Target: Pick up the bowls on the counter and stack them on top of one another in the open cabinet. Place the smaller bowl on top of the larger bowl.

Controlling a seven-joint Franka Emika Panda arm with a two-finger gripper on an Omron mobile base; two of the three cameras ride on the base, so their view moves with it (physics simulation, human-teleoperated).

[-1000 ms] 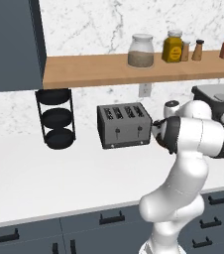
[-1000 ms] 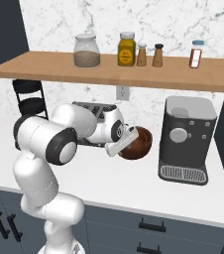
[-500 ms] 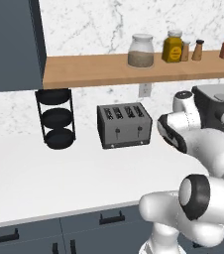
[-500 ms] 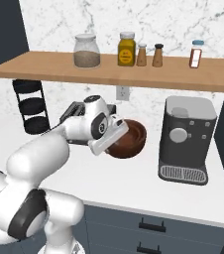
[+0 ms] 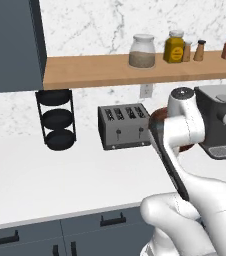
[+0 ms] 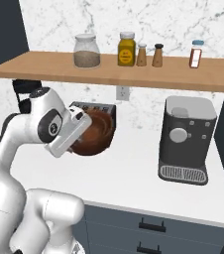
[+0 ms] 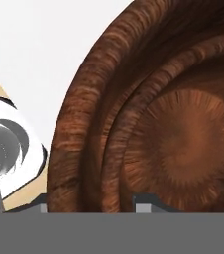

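Note:
One reddish-brown bowl hangs in the air above the counter, in front of the toaster. It is tipped on its side. My gripper is shut on its rim. In the hand view the dark ridged inside of the bowl faces the camera, and my gripper pinches its lower edge. From the left, my own arm hides most of the bowl. Which of the two bowls this is cannot be told. The dark slate-blue cabinet hangs at the upper left.
A toaster stands at the back of the counter, with a black coffee machine to its right and a black tiered rack to its left. Jars stand on the tan shelf overhead.
The arm has swung and carried the bowl leftward and slightly up, away from the coffee machine to a spot in front of the toaster. The cameras have not moved.

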